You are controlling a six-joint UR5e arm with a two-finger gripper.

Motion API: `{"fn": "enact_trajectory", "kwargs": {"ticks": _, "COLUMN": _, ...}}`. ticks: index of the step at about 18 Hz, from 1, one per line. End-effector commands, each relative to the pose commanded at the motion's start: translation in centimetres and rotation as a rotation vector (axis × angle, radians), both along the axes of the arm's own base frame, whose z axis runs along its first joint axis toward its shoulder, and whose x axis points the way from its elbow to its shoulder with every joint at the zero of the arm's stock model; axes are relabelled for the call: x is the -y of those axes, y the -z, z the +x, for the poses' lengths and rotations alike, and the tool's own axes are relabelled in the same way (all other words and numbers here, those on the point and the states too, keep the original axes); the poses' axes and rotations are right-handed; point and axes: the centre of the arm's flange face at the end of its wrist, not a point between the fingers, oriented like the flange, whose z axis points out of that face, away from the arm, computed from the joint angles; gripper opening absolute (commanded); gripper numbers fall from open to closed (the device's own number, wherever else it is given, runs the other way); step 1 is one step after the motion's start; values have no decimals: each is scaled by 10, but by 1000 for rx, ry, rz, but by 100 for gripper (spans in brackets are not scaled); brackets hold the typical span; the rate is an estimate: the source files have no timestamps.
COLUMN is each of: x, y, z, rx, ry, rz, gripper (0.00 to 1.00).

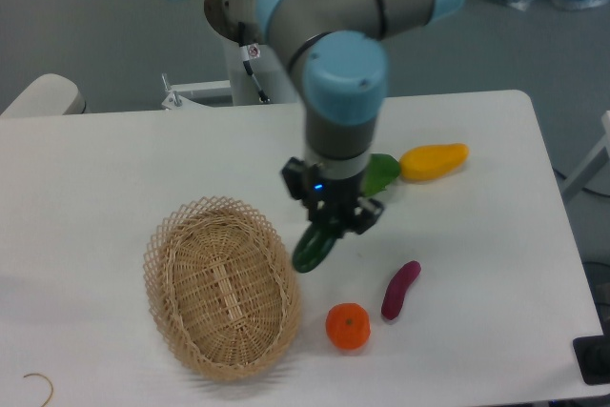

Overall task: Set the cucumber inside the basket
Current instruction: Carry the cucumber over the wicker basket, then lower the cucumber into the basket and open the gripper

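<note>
The dark green cucumber (312, 247) hangs tilted in the air, its lower end just right of the basket's rim. My gripper (330, 220) is shut on its upper end, and the arm's wrist hides part of the fingers. The tan woven basket (221, 285) lies on the white table at the lower left, with nothing inside it. The cucumber is above the table, not over the basket's hollow.
An orange (348, 326) and a small purple vegetable (400, 289) lie right of the basket. A leafy green bok choy (381, 172) is mostly hidden behind the arm, next to a yellow vegetable (434, 161). The robot base (257, 45) stands at the back.
</note>
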Motion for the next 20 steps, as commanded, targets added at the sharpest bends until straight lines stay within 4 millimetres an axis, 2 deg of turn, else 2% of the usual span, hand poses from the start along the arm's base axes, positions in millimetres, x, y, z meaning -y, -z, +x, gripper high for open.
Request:
{"fn": "enact_trajectory", "kwargs": {"ticks": 4, "x": -17, "y": 22, "z": 33, "rx": 27, "ry": -72, "rz": -35, "gripper": 53}}
{"fn": "enact_trajectory", "kwargs": {"ticks": 10, "x": -34, "y": 44, "z": 74, "rx": 8, "ry": -95, "rz": -4, "gripper": 53}}
{"fn": "enact_trajectory", "kwargs": {"ticks": 13, "x": -47, "y": 56, "z": 84, "rx": -14, "ry": -103, "rz": 33, "gripper": 53}}
{"fn": "enact_trajectory", "kwargs": {"ticks": 18, "x": -58, "y": 76, "z": 80, "rx": -32, "ry": -80, "rz": 51, "gripper": 53}}
{"fn": "enact_trajectory", "kwargs": {"ticks": 20, "x": -62, "y": 90, "z": 85, "rx": -40, "ry": -63, "rz": 58, "gripper": 53}}
